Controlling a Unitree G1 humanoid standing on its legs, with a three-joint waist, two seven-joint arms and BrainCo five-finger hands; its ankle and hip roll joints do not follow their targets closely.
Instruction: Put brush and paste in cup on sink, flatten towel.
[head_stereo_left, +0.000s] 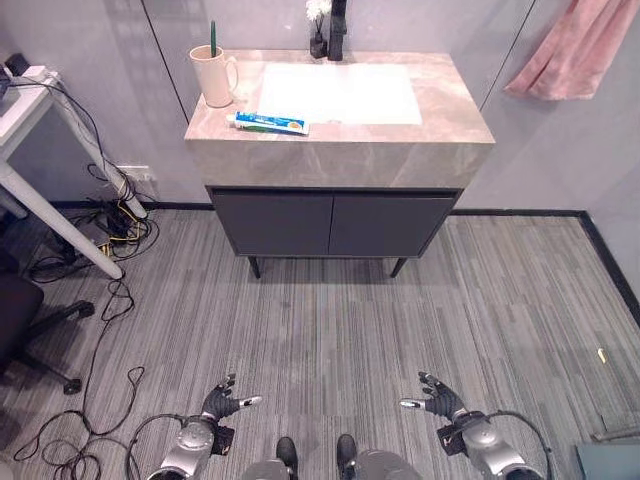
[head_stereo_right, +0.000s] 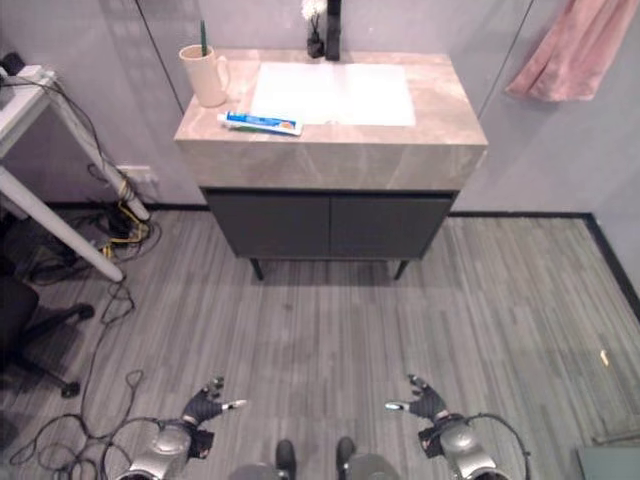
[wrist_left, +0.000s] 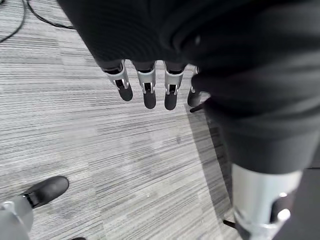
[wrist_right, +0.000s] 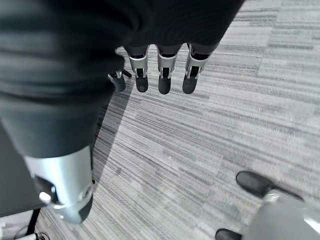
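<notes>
I've got the cup (head_stereo_left: 213, 75) standing upright midway along the left edge of the sink counter (head_stereo_left: 340, 150), handle turned toward the basin (head_stereo_left: 338, 93). The brush (head_stereo_left: 212, 38) is in it, green handle poking up above the rim. The paste (head_stereo_left: 270, 123) is not in the cup: the tube lies flat on the counter, near the front edge, just in front of the cup and beside the basin's left front corner (cap end pointing toward the cup side, as far as I can make out).

At the back of the basin stands a dark tap (head_stereo_left: 337, 30), with a small dark vase of white flowers (head_stereo_left: 318, 25) touching close on its left. Under the counter is a dark cabinet (head_stereo_left: 332, 222) with two doors, on thin legs.

The towel (head_stereo_left: 570, 50), pink, hangs bunched and creased on the wall to the right of the sink, well apart from the counter.

Both my hands are low and well away from all this, over the grey striped floor (head_stereo_left: 400, 320). The left hand (head_stereo_left: 225, 400) hangs with fingers (wrist_left: 148, 92) straight and spread, holding nothing. The right hand (head_stereo_left: 437, 395) likewise, fingers (wrist_right: 165, 82) extended and relaxed, empty.

Off to the left I see a white table (head_stereo_left: 25, 110) with a tangle of cables (head_stereo_left: 110, 225) beneath it, and a black chair base (head_stereo_left: 30, 320) beside those.
</notes>
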